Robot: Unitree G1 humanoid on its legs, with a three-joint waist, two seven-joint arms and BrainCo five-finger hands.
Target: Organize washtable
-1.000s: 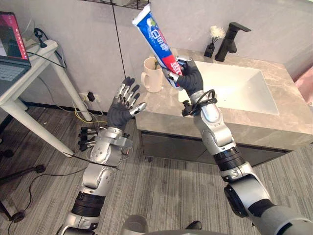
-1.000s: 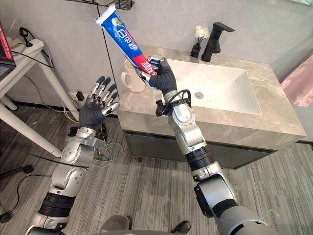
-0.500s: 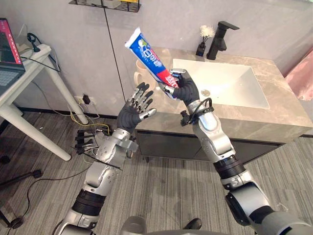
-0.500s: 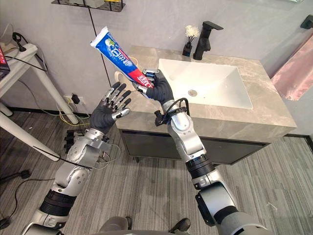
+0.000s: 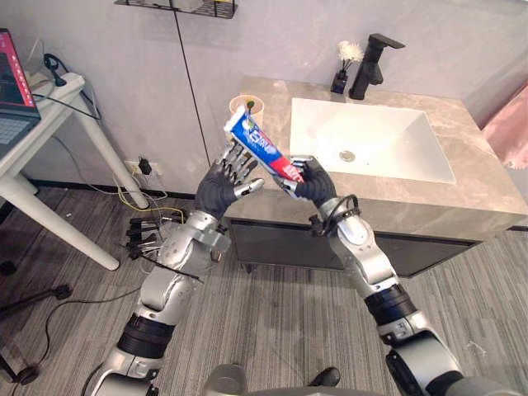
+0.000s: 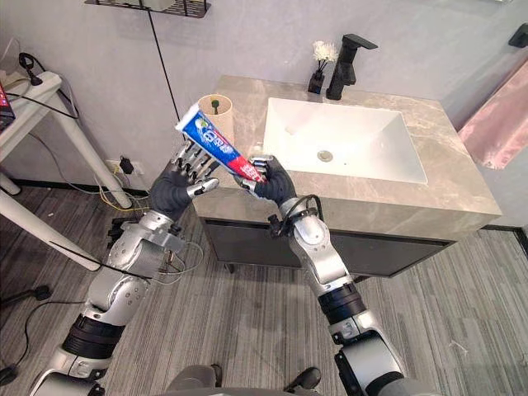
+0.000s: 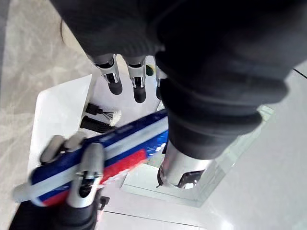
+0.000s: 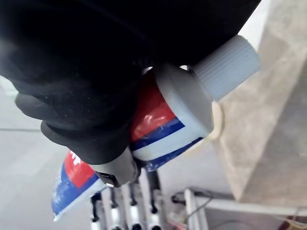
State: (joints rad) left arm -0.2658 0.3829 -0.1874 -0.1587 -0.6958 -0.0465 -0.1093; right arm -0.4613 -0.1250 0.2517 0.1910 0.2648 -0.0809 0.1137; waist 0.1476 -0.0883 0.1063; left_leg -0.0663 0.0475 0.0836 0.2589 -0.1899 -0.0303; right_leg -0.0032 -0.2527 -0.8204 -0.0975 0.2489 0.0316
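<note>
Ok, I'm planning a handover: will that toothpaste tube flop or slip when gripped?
Probably stiff: the toothpaste tube juts straight from the right robot hand, held only near its cap. Its glossy skin may slip; a squeeze likely dents it.

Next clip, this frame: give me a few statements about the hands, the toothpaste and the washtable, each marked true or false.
1. The right hand is closed round the toothpaste tube near its cap end. True.
2. The left hand is curled into a fist round the tube. False: its fingers are straight and spread, by the tube's flat end.
3. The cup stands inside the sink. False: it stands on the counter, at the corner beside the sink.
4. The black faucet stands behind the sink. True.
</note>
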